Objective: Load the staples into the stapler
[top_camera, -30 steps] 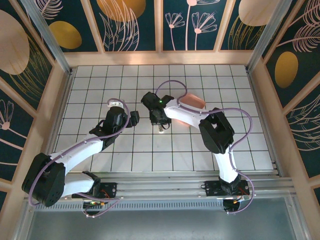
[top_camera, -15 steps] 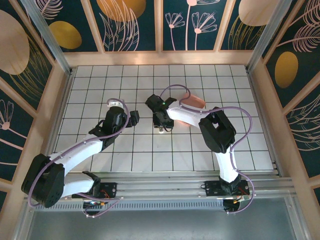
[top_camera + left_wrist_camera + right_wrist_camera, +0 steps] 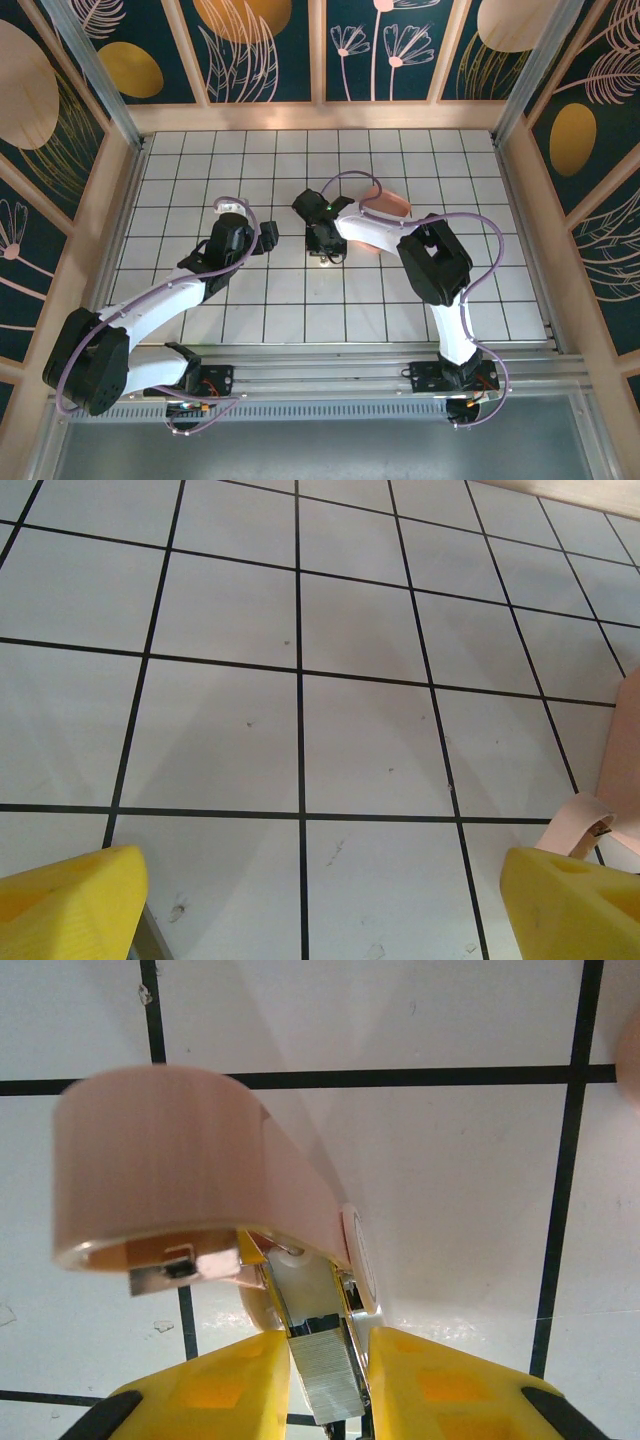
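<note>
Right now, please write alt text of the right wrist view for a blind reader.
Two yellow jaws flank the staples, a silver strip, its tip in the open stapler, whose pale pink lid stands raised over white tiles.

White black-gridded tile table [image 3: 200,160], open pink stapler [image 3: 170,1150] and salmon tray [image 3: 388,204] on it

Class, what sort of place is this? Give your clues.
Probably a robot test cell: left arm and right arm bolted to a gridded table, boxed in by painted panels on metal posts.
</note>
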